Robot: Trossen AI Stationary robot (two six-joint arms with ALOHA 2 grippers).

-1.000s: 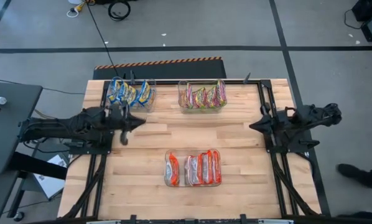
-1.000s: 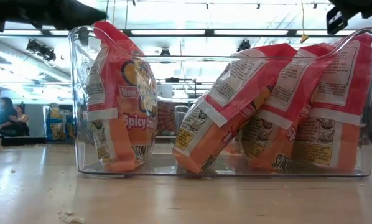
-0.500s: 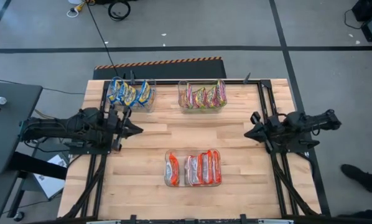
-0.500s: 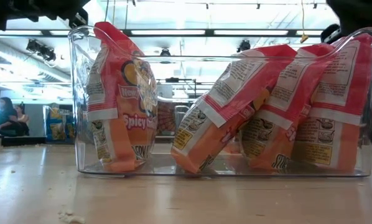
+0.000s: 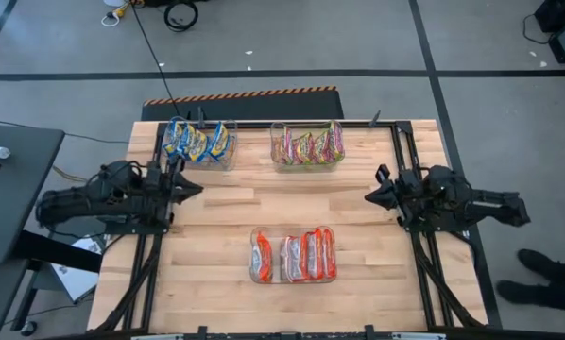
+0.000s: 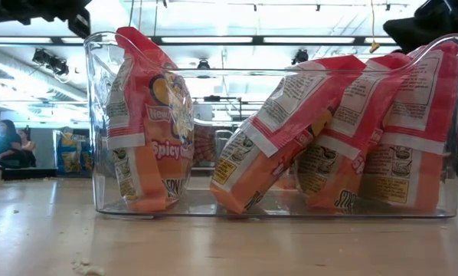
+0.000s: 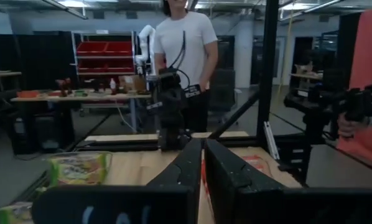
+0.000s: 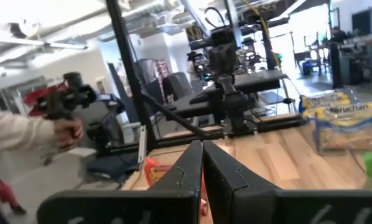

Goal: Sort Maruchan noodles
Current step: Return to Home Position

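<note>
The Maruchan noodles stand in three clear bins on the wooden table. The blue-yellow packets (image 5: 196,142) are at the far left. The green/pink-yellow packets (image 5: 308,146) are at the far middle. The red/orange packets (image 5: 294,255) are at the near middle, leaning on one another (image 6: 290,138). My left gripper (image 5: 194,186) is at the table's left side, held level and shut on nothing (image 7: 203,144). My right gripper (image 5: 370,196) is at the right side, also level and shut on nothing (image 8: 202,146). Both point toward the table's middle.
Black frame rails run along the table's left edge (image 5: 150,246) and right edge (image 5: 424,255). Bare wood lies between the two grippers (image 5: 282,198). A person in a white shirt (image 7: 186,43) stands beyond the table, and a hand holds a device (image 8: 65,124).
My left gripper has drawn back toward the table's left edge and levelled out. My right gripper has sunk and rolled, with its arm swinging toward the near edge. Both have stayed shut. The packets and bins have not moved.
</note>
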